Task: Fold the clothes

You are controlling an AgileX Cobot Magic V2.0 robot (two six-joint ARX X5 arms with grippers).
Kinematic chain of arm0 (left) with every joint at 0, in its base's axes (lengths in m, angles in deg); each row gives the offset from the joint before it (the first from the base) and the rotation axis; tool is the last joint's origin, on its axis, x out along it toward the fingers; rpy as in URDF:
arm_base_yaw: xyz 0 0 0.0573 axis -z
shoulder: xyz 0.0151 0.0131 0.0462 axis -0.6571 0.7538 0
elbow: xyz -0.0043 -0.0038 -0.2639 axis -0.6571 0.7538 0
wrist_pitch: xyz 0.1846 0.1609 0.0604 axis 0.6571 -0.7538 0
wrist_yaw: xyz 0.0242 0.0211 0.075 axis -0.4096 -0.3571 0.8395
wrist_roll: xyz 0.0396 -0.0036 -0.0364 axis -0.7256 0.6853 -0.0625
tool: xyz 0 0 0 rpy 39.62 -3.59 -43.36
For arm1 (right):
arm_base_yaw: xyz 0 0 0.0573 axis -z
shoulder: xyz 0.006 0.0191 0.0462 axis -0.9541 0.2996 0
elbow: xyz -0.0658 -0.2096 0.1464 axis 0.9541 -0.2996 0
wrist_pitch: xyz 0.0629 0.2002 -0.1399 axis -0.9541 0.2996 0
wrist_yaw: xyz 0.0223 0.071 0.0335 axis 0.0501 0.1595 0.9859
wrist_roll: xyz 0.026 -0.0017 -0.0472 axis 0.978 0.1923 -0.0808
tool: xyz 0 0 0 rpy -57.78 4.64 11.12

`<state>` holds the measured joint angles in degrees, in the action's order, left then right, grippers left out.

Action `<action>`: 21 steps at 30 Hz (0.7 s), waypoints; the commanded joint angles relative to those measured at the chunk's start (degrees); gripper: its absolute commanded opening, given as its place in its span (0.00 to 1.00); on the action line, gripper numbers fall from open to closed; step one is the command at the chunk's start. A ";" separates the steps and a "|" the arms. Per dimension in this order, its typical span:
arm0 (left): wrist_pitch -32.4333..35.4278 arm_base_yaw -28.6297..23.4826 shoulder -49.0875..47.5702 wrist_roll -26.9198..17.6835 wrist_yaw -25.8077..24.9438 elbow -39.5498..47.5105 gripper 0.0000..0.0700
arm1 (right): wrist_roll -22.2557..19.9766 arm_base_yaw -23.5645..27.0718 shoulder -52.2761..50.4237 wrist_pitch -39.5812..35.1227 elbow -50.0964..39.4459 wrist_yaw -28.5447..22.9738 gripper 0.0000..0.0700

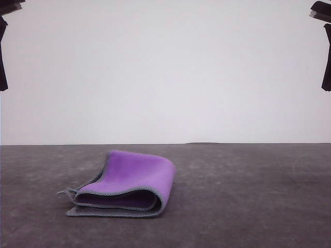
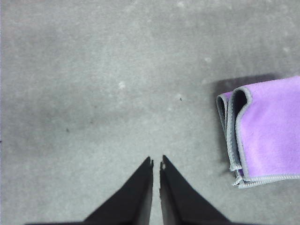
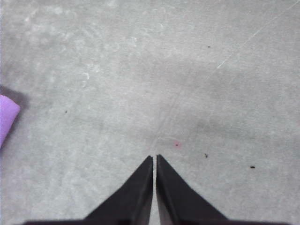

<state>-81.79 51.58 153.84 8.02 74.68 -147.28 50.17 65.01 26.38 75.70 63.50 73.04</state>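
The clothes (image 1: 132, 182) lie folded on the dark grey table, purple face up, with grey stitched edges stacked along the near side. The left wrist view catches the folded cloth (image 2: 267, 133) off to one side of my left gripper (image 2: 156, 162), which is shut with nothing in it and hangs above bare table. My right gripper (image 3: 154, 158) is also shut and empty over bare table, with just a purple corner of the cloth (image 3: 6, 117) at that view's edge. Both arms are raised at the front view's top corners.
The grey table (image 1: 248, 196) stretches around the cloth on all sides, with a white wall behind it. Small specks and a faint scratch mark the surface under the right gripper.
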 commanded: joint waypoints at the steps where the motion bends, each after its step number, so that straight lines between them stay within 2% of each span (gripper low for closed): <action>1: 0.89 0.02 0.50 0.42 0.09 -0.50 0.02 | -0.02 -0.09 0.46 -0.59 0.85 0.03 0.01; 13: 2.10 -0.12 -0.54 -0.46 0.19 -0.46 0.02 | -0.02 -0.09 0.46 -0.59 0.85 0.02 0.01; 17: 4.54 -0.84 -3.77 0.30 4.16 1.29 0.02 | -0.02 -0.09 0.46 -0.59 0.85 0.02 0.01; 21: 10.72 -2.53 -9.67 3.49 7.77 7.35 0.02 | -0.02 -0.09 0.46 -0.59 0.85 0.02 0.01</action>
<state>-72.18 49.22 144.63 9.53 81.76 -140.97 50.17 65.01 26.38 75.70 63.50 73.02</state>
